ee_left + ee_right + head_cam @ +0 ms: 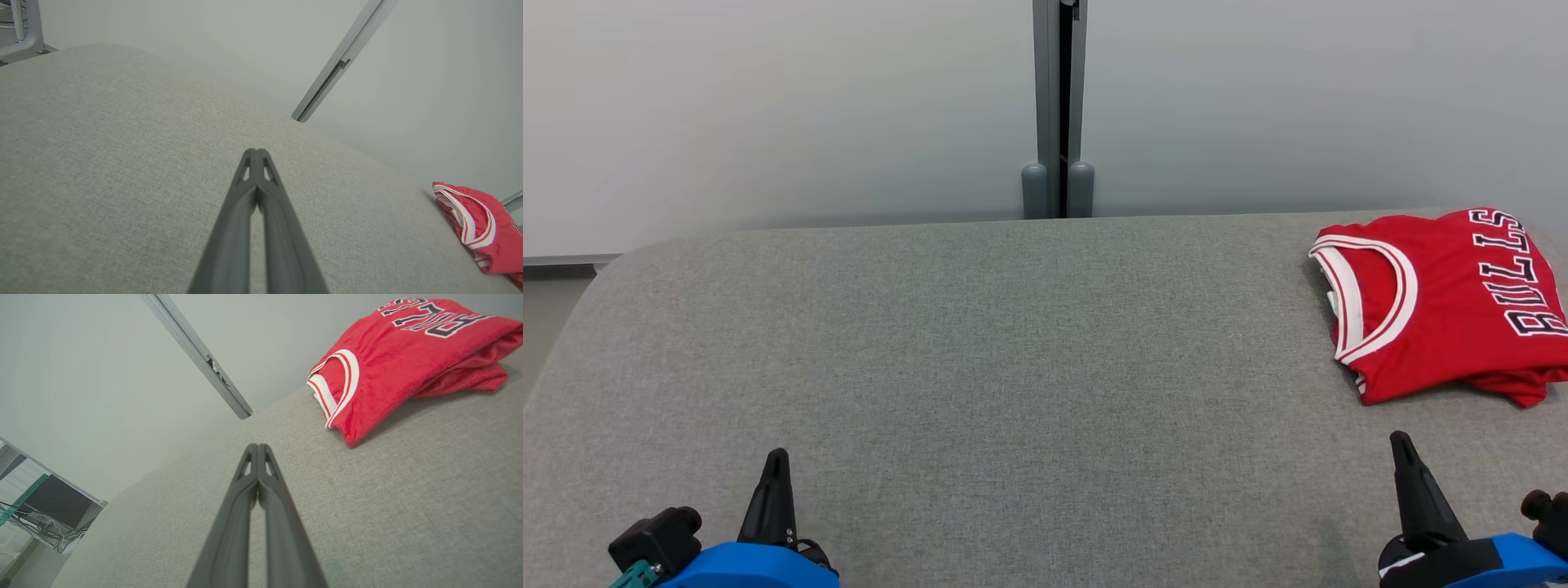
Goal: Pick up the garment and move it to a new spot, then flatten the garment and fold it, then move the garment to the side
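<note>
The garment (1445, 302) is a red jersey with white trim and dark lettering, lying folded at the far right of the grey table (1013, 343). It also appears at the right edge of the left wrist view (482, 228) and at the upper right of the right wrist view (400, 359). My left gripper (778, 454) sits at the lower left, shut with its tips together and nothing in them (256, 152). My right gripper (1400, 438) sits at the lower right, just in front of the garment and apart from it, shut and empty too (257, 446).
Pale wall panels stand behind the table, joined by a grey post (1058, 106) at the middle. The table's left corner is rounded (596, 278). A desk with cables (45, 518) shows off to one side in the right wrist view.
</note>
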Motion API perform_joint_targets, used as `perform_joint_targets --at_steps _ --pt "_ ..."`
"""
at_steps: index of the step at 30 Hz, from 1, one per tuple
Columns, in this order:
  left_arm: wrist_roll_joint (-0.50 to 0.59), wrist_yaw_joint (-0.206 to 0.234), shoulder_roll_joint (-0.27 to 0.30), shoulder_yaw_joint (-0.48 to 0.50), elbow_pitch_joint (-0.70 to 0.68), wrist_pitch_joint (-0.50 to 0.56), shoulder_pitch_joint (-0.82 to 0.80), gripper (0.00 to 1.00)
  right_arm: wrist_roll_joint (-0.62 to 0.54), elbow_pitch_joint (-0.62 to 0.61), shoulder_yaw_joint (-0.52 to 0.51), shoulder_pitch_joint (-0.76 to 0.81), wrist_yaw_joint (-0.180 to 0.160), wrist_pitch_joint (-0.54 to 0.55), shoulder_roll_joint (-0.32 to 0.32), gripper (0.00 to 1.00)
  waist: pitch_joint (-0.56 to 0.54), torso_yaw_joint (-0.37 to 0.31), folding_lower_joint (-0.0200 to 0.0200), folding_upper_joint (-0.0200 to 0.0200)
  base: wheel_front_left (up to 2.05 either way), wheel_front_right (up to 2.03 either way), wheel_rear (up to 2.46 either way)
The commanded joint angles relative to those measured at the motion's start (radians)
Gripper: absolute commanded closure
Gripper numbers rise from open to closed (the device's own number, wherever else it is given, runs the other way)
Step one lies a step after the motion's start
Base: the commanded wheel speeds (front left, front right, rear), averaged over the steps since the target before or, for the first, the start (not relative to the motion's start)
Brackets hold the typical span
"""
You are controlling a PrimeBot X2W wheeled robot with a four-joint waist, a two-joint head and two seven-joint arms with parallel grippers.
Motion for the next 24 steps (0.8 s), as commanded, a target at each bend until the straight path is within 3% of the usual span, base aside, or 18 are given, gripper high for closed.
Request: perform_joint_targets --at_steps 1,24 --pt "-0.040 -0.006 0.000 0.015 -0.017 0.008 -0.037 1.00 0.042 -0.006 -0.003 -0.032 0.000 0.007 -0.005 1.00 0.000 0.000 0.0000 -0.0001 0.00 0.00 0.00" --pt "-0.346 -0.033 -0.030 0.078 -0.026 0.086 -0.068 1.00 0.353 0.041 -0.005 -0.080 0.000 0.051 -0.006 1.00 0.001 -0.003 0.0000 -0.0001 0.00 0.00 0.00"
